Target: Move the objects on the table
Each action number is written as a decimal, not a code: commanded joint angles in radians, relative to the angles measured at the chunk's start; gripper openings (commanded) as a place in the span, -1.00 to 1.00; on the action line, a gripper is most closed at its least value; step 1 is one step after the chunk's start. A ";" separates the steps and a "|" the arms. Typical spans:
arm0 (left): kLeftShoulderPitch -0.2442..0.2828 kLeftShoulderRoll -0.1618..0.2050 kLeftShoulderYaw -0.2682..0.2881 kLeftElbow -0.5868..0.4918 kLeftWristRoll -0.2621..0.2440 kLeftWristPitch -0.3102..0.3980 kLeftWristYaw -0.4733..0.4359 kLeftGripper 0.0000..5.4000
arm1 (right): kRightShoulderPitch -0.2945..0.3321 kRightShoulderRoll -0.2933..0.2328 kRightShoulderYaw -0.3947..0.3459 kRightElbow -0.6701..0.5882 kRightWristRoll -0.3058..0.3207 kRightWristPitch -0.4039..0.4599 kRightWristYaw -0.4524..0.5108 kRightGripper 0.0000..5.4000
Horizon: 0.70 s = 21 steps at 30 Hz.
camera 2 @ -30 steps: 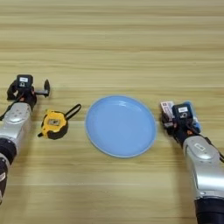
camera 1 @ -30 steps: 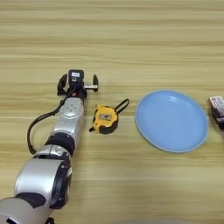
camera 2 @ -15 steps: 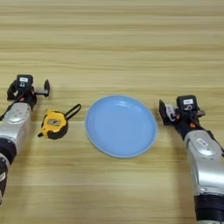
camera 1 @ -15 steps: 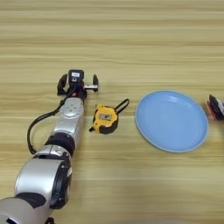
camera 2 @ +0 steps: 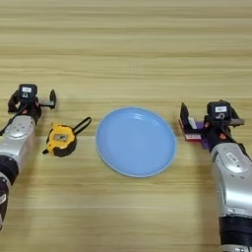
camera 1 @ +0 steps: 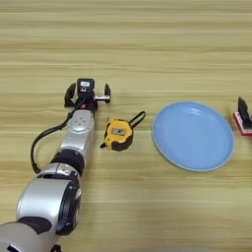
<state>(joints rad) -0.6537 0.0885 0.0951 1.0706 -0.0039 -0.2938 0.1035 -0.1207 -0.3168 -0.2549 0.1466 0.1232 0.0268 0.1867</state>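
right eye view: right pincer (camera 2: 206,119) low on counter (camera 2: 128,44), fingers apart, straddling white pack with red edging (camera 2: 191,133) just right of blue plate (camera 2: 136,141). left pincer (camera 1: 87,93) fingers spread, empty — yellow tape measure (camera 1: 118,134) beside its forearm. blue tube not visible.

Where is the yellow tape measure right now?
The yellow tape measure lies on the table toward the robot's left, between the left arm's tool and the blue plate, touching neither.
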 commanded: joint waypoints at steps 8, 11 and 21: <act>0.030 -0.010 -0.004 -0.076 -0.003 -0.017 -0.030 1.00 | -0.035 -0.001 -0.010 0.039 -0.007 -0.026 -0.032 0.99; 0.063 -0.016 -0.013 -0.145 -0.003 -0.010 -0.050 1.00 | -0.035 0.000 -0.007 0.037 -0.009 -0.025 -0.039 0.99; 0.329 -0.021 -0.102 -0.674 -0.010 0.165 -0.173 1.00 | -0.037 0.007 -0.002 0.034 -0.013 -0.019 -0.063 0.99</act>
<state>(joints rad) -0.4018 0.0683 0.0188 0.5353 -0.0060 -0.2022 -0.0346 -0.1462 -0.3155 -0.2633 0.1846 0.1184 0.0073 0.1349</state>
